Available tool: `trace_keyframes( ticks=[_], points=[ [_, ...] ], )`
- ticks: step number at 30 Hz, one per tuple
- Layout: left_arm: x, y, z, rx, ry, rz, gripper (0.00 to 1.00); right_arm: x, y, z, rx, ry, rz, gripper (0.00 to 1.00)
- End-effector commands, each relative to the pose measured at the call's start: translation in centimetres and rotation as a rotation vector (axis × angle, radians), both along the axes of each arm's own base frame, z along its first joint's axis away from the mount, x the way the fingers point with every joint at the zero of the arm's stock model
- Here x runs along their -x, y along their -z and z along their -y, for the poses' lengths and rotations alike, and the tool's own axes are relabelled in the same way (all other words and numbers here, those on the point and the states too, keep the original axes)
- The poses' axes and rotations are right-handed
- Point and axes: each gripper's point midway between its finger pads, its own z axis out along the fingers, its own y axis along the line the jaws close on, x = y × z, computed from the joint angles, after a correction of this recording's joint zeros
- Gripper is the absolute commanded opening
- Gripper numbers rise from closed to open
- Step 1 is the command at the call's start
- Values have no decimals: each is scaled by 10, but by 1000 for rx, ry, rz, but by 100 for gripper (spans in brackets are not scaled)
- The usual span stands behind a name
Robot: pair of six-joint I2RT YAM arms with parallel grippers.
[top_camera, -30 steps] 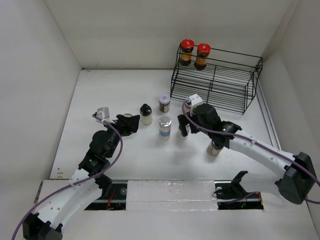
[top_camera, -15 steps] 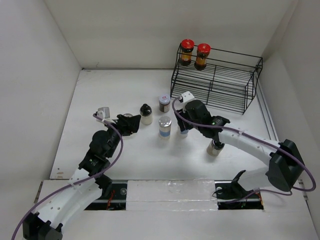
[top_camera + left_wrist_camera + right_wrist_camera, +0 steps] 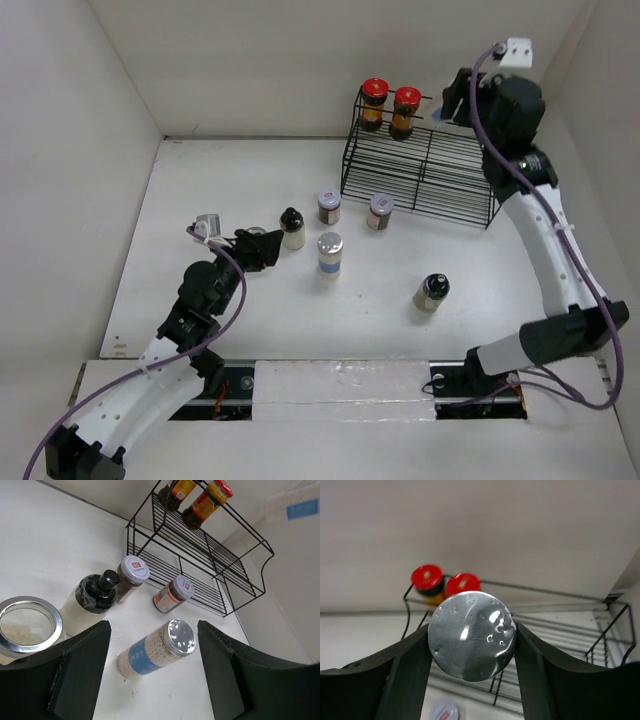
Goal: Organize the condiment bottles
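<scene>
From the top camera, the black wire rack (image 3: 450, 185) stands at the far right corner of the table (image 3: 200, 190). On its top tier a red-capped bottle (image 3: 374, 103) and a second red-capped bottle (image 3: 405, 110) stand upright, side by side. The right tool (image 3: 452, 102) hangs high over that same tier, just beside them (what it carries is mostly hidden from here).

On the table in front of the rack stand a dark spice jar (image 3: 329, 207) and a second dark spice jar (image 3: 380, 211). A cream black-capped bottle (image 3: 291, 229) is toward the left edge from these, and a blue-labelled jar (image 3: 329, 253) is nearer the arms. Another cream bottle (image 3: 431, 292) stands alone toward the near right. The left tool (image 3: 262, 250) hangs well above mid-table, just beside the cream black-capped bottle.

In the left wrist view, the tool's fingers (image 3: 80, 670) stand partly apart with nothing gripped; only bare table and the blue-labelled jar farther off show in the gap. A metal-rimmed jar (image 3: 27, 625) sits outside one finger, close against it (whether they touch, I cannot tell).

In the right wrist view, the fingers (image 3: 405, 675) press on either side of a silver-lidded jar (image 3: 472, 635), holding it in the air, with the red caps and rack wires behind.
</scene>
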Motion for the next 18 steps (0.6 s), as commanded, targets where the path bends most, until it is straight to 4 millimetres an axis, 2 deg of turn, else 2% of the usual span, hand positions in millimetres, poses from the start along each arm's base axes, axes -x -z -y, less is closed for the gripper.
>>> trace_keyframes(
  ticks=[1, 2, 3, 5, 6, 8, 10, 14, 15, 16, 18],
  points=[
    [2, -18, 8, 22, 41, 60, 65, -35, -40, 15, -11, -18, 92, 37],
    [2, -11, 8, 19, 42, 54, 65, -51, -54, 16, 3, -31, 116, 37],
    [2, -15, 8, 35, 42, 63, 65, -60, -58, 19, 16, -40, 128, 37],
    [4, -18, 9, 40, 54, 73, 65, -78, -61, 31, 18, -17, 133, 37],
    [7, -20, 11, 43, 69, 81, 65, -95, -60, 34, 20, -15, 127, 37],
    [8, -24, 10, 55, 69, 101, 65, -112, -52, 41, 24, -13, 89, 37],
    [8, -18, 10, 44, 70, 83, 65, -131, -41, 47, 35, -2, 63, 37],
    [7, -21, 6, 42, 48, 95, 65, -146, -19, 51, 38, 6, 20, 37],
    [7, -21, 6, 42, 47, 95, 65, -147, -18, 51, 38, 6, 20, 37],
    [7, -18, 6, 36, 48, 84, 65, -151, 0, 51, 40, 5, -21, 37],
    [7, -22, 6, 41, 47, 92, 65, -152, 16, 51, 42, 5, -54, 37]
  ],
)
